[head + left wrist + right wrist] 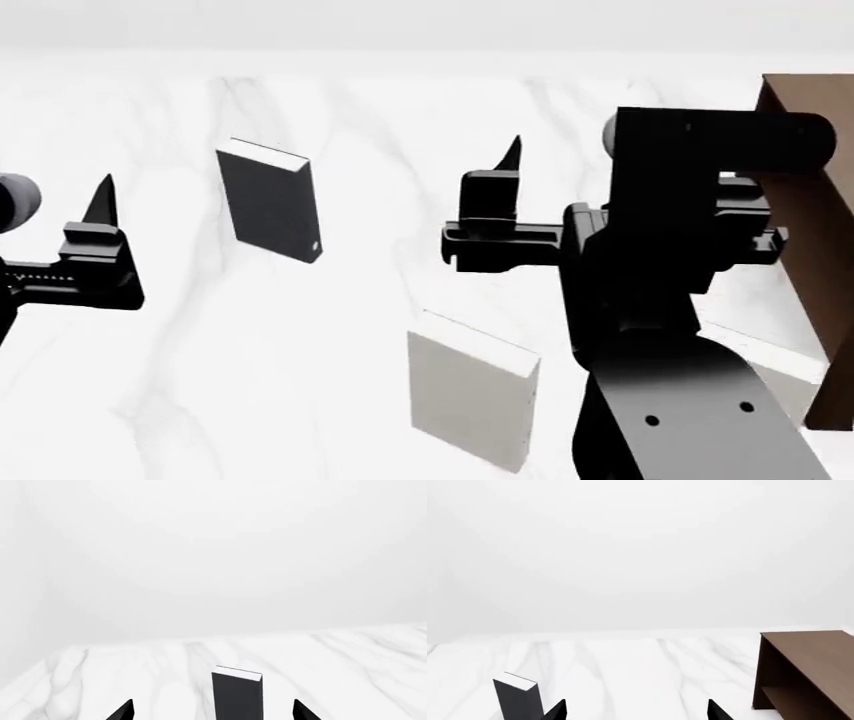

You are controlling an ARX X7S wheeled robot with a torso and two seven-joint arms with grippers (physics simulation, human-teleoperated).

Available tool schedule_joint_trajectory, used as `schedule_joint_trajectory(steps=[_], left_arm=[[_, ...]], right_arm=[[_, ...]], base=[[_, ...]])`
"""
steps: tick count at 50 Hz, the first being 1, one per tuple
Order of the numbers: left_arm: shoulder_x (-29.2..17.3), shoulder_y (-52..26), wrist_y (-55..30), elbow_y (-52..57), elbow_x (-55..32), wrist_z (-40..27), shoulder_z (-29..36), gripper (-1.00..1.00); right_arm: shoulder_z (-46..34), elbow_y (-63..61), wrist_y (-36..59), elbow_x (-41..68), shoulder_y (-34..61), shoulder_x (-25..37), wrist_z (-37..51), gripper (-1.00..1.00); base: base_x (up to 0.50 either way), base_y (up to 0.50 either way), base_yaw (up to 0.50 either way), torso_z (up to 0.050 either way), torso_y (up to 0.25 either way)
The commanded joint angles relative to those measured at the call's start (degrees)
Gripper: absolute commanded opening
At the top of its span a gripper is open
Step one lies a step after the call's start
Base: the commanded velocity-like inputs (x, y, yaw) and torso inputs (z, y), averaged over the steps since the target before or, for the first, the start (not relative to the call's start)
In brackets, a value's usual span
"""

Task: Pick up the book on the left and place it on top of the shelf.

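The black book [271, 200] with white page edges stands upright on the white marble table [200, 380], at the left. In the left wrist view the book [237, 695] stands ahead of my left gripper [213, 712], between the lines of its two spread fingers and not touched. That gripper is open and empty; one fingertip [100, 198] shows in the head view. My right gripper [635, 711] is open and empty, with the book [517, 697] off to one side. The dark brown shelf [807, 200] stands at the far right; it also shows in the right wrist view [807, 670].
A light grey-white book [470, 400] stands near the front centre. Another pale book [767, 365] sits partly hidden behind my right arm [667, 300], beside the shelf. A plain white wall lies beyond the table.
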Motion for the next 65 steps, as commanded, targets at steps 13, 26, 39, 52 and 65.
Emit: schedule_joint_trajectory(steps=[13,26,39,52,65], left_arm=[[0.1,0.4,0.1,0.7,-0.4,0.6,-1.1,1.0],[-0.1,0.2,-0.3,1.2,-0.8,0.3,-1.1,1.0],[-0.3,0.6,0.4,0.7,-1.1,0.1,-1.0,1.0],[-0.4,1.0,1.2,0.0,-1.5,-0.1,-1.1,1.0],[-0.6,1.4,1.6,0.0,-1.8,-0.4,-1.2,1.0]], right_arm=[[0.0,0.2,0.7,1.2,0.3,0.0,0.1,1.0],[-0.3,0.2,0.8,2.0,0.4,0.4,0.4,1.0],[-0.6,0.5,0.6,2.8,0.4,0.6,0.9,1.0],[-1.7,1.6,-1.3,3.0,-0.2,1.1,1.1,1.0],[-2.3,1.1,-1.3,3.8,-0.6,1.8,1.1,1.0]], base=[[0.5,0.0,0.0,0.0,0.002],[0.5,0.0,0.0,0.0,0.002],[0.5,0.0,0.0,0.0,0.002],[0.3,0.0,0.0,0.0,0.002],[0.13,0.0,0.0,0.0,0.0]])
